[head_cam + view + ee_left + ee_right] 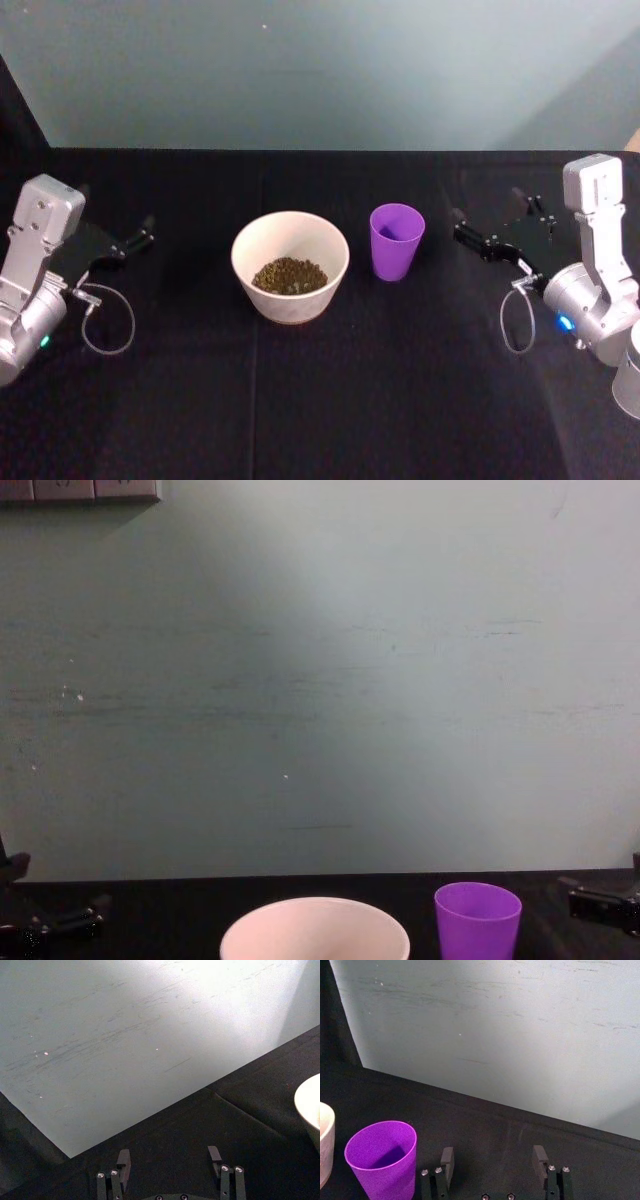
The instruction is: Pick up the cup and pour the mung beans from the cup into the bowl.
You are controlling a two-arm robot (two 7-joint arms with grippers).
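The cup (397,241), frame centre-right, looks light, smooth, slippery — I'd grip mid-wall; my right gripper (497,240) hangs spread, empty.

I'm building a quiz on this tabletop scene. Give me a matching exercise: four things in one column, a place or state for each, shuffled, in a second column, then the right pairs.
Things:
1. mung beans
2. purple cup
3. left hand
4. right hand

Places or states:
A. open, just to the right of the cup
B. upright and empty, to the right of the bowl
C. heaped inside the off-white bowl
D. open, at the table's left side, away from the bowl

Pairs: 1-C, 2-B, 3-D, 4-A
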